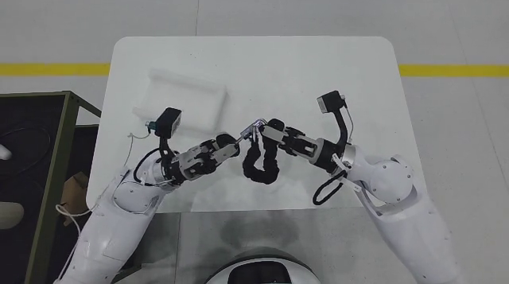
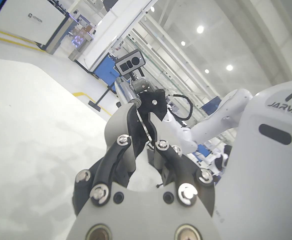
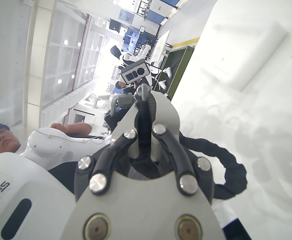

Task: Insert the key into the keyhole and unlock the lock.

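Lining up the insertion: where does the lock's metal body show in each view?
Top view: metal body mid-table, between left end effector and right end effector.
Left wrist view: metal body just beyond the left end effector.
Right wrist view: metal body just beyond the right end effector.
Shared landmark: white table.

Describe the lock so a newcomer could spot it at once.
On the white table, look where the left gripper and right gripper meet. The lock is held there: a black sleeved cable looping toward the robot, with a silver end. Unlike the flat white block beyond, it is dark and curved.
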Motion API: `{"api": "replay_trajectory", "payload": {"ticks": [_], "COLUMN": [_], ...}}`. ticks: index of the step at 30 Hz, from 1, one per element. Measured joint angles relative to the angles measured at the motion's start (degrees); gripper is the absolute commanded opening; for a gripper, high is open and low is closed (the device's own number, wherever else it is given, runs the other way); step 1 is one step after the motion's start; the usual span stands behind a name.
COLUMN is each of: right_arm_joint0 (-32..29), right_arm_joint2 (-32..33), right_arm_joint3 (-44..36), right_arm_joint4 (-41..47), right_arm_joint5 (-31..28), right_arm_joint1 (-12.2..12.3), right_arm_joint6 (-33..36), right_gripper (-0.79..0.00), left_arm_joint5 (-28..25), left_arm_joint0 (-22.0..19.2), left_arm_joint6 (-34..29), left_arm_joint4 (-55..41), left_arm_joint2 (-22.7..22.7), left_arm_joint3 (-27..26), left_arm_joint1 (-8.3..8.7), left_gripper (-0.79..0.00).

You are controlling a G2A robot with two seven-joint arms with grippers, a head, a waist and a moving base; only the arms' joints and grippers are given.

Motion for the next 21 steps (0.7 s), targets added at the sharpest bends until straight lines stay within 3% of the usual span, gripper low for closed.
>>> {"api": "replay_trajectory", "payload": {"ticks": [13, 21], "right_arm_joint0": [-0.3, -0.6], "right_arm_joint2": [0.5, 0.4], "right_arm_joint3": [-0.3, -0.5], "right_arm_joint4": [0.0, 0.0], "right_arm_joint5": [0.3, 0.6], "right_arm_joint1": [0.2, 0.2], "right_arm_joint6": [0.3, -0.1], "right_gripper": [-0.785, -0.785], "left_arm_joint5": [0.3, 1.5], "left_arm_joint0": [2.4, 2.8], "left_arm_joint6": [30.6, 41.3], "left_arm_joint4": [44.3, 54.5], "left_arm_joint2": [-1.9, -0.6], "left_arm_joint3": [-2.7, -0.6], "left_arm_joint1": [-3.51, -4.2], "left_gripper": [-0.785, -0.785]}}
